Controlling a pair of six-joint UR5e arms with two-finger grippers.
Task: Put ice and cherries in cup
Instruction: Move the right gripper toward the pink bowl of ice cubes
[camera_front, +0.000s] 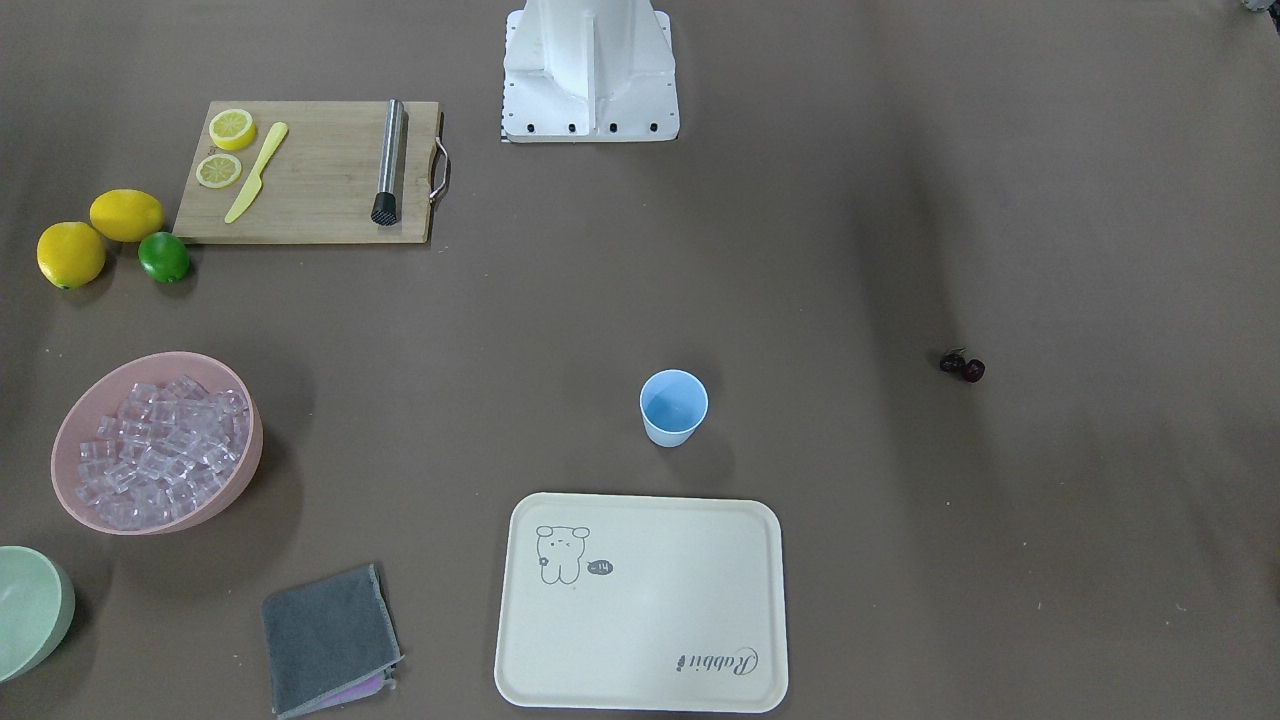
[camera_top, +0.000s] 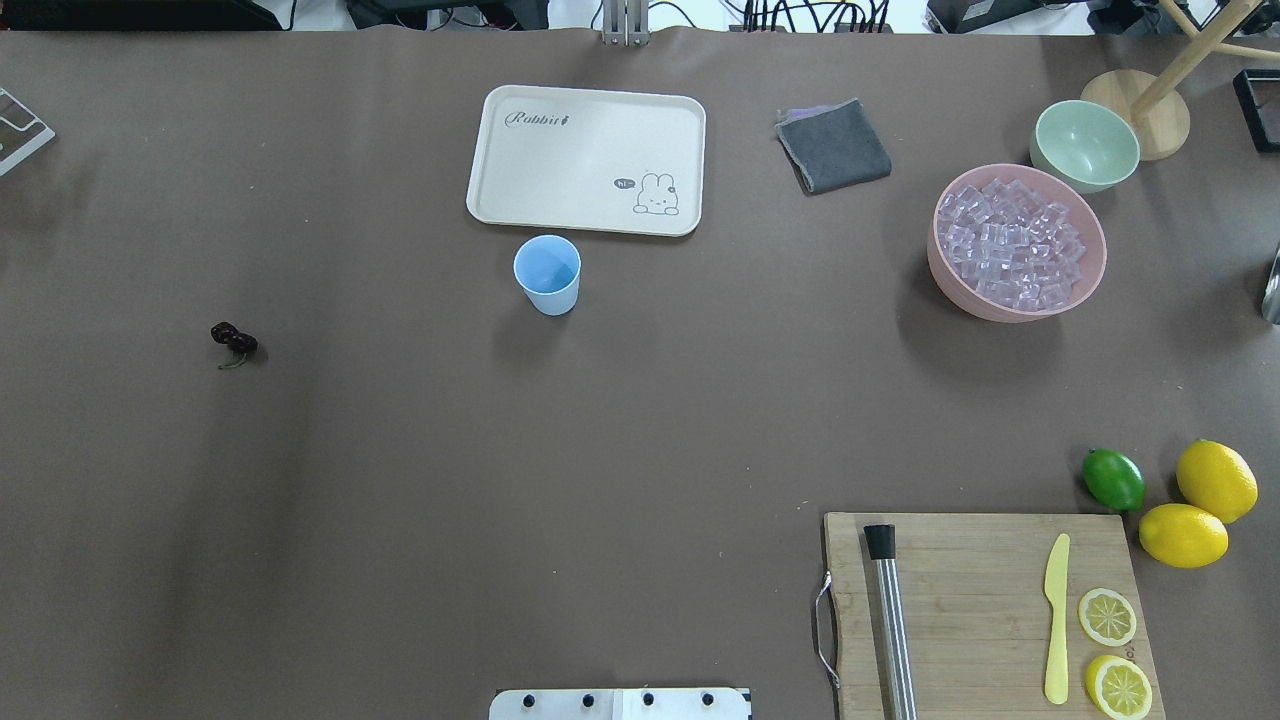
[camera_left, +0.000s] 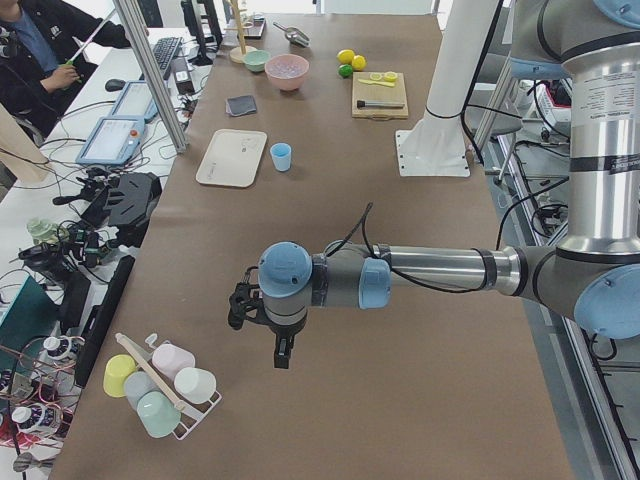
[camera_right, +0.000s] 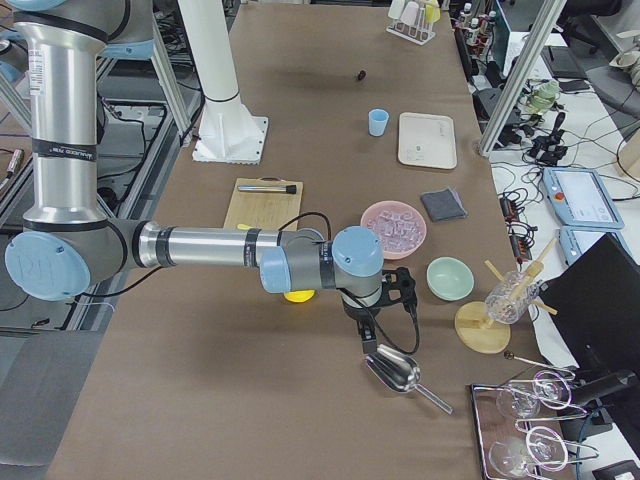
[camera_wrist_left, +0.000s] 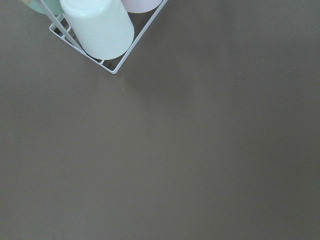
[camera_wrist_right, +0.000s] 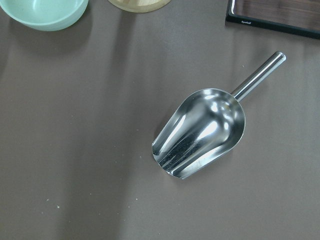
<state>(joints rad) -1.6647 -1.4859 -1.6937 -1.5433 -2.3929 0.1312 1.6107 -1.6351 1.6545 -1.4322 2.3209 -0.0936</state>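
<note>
The light-blue cup (camera_top: 547, 273) stands upright and looks empty near the table's middle, just in front of a cream tray (camera_top: 520, 190). The cherries (camera_top: 234, 339), a dark joined pair, lie alone on the table far to my left. The ice (camera_top: 1012, 243) fills a pink bowl (camera_top: 1000, 308) on my right. My left gripper (camera_left: 283, 355) hangs over bare table at the left end, far from the cherries; I cannot tell if it is open. My right gripper (camera_right: 368, 340) hangs just above a steel scoop (camera_wrist_right: 200, 132) at the right end; I cannot tell its state.
A pale green bowl (camera_top: 1085, 145), a grey cloth (camera_top: 833, 146), a cutting board (camera_top: 980, 600) with muddler, knife and lemon slices, two lemons (camera_top: 1200, 505) and a lime (camera_top: 1113, 479) are on my right. A wire rack of cups (camera_wrist_left: 100, 30) sits by my left gripper.
</note>
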